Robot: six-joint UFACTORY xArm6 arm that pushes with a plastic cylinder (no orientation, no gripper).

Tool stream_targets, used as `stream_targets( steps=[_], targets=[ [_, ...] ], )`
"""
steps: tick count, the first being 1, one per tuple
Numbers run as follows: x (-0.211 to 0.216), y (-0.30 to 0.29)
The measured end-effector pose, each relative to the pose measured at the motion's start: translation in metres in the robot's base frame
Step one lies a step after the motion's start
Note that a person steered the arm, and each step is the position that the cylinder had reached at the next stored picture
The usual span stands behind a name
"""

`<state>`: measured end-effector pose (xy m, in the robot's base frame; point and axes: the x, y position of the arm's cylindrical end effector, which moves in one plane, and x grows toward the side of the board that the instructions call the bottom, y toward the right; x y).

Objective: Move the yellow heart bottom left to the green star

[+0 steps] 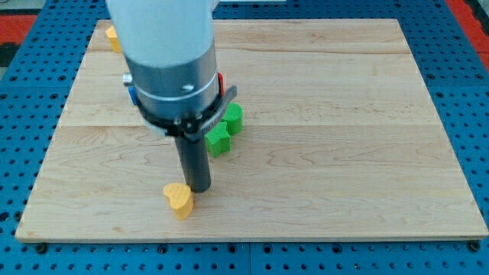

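Observation:
The yellow heart (179, 200) lies near the board's bottom edge, left of centre. My tip (199, 188) stands just to its upper right, touching or nearly touching it. A green block (224, 130), its shape partly hidden by the arm, lies above and to the right of the tip, near the board's middle. I cannot make out whether it is one star or two green pieces side by side.
Another yellow block (113, 36) sits at the board's top left corner. A sliver of a red block (221, 79) and of a blue block (131, 95) show at the edges of the arm's body, which hides most of them. The wooden board (344, 137) ends in blue pegboard all round.

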<state>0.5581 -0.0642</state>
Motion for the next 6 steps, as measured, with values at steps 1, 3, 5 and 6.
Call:
stream_targets(
  steps=[1, 3, 5, 6],
  targets=[
    [0.017, 0.046],
    [0.007, -0.088],
    [0.002, -0.072],
    [-0.008, -0.009]
  ],
)
